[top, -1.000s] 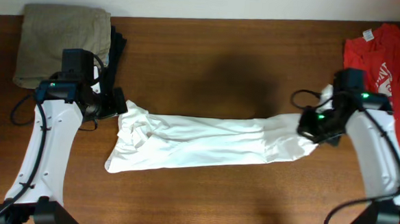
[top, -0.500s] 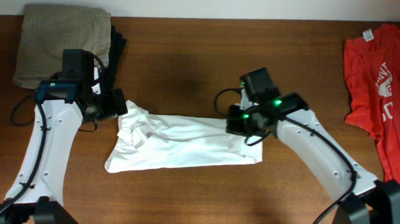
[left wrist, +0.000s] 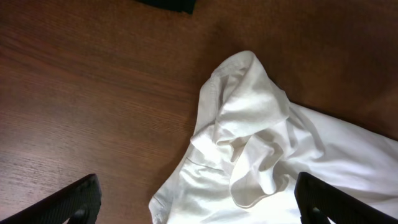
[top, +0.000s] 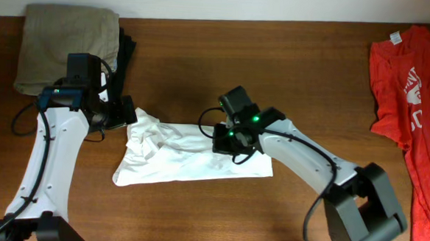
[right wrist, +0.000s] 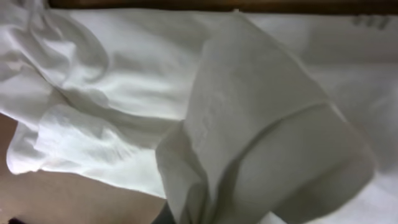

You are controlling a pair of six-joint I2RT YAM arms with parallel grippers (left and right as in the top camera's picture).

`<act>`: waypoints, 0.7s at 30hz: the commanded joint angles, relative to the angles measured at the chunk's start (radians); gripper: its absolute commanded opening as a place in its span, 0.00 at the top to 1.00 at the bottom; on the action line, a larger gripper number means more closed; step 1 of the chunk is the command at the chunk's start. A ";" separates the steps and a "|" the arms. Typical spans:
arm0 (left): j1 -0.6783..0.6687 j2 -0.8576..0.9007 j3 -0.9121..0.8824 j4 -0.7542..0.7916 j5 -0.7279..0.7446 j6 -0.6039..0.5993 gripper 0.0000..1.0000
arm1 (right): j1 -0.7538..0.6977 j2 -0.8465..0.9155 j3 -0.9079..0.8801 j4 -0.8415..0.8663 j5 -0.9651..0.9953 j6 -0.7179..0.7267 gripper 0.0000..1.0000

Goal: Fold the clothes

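The clothes, a white T-shirt [top: 176,159], lie crumpled in a long band across the middle of the table. My right gripper [top: 221,141] is over the band's middle, shut on the shirt's right end, which is doubled back leftward on top of the rest. In the right wrist view this lifted fold [right wrist: 261,143] hangs from the jaws and hides the fingers. My left gripper [top: 129,114] hovers at the shirt's upper left corner, open, with its dark fingers [left wrist: 74,199] spread wide either side of the bunched cloth [left wrist: 249,124] and nothing held.
A folded khaki garment [top: 68,43] sits on a black one [top: 127,53] at the back left, just behind my left arm. A red T-shirt [top: 412,86] with white print lies spread at the right edge. Bare brown table [top: 291,65] lies behind the shirt.
My right gripper has swept from the far right to the centre, carrying the shirt's right end over the rest. The band is now much shorter. The left arm has not moved.
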State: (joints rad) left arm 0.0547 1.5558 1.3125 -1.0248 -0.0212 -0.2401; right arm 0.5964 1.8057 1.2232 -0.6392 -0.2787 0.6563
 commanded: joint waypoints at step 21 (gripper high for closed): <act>0.004 0.000 -0.003 -0.007 0.007 -0.002 0.01 | -0.053 0.004 0.181 -0.158 0.046 -0.153 0.78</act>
State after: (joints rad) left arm 0.0547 1.5558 1.3125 -1.0294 -0.0219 -0.2401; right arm 0.5697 1.8072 1.4147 -0.7898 -0.2581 0.5327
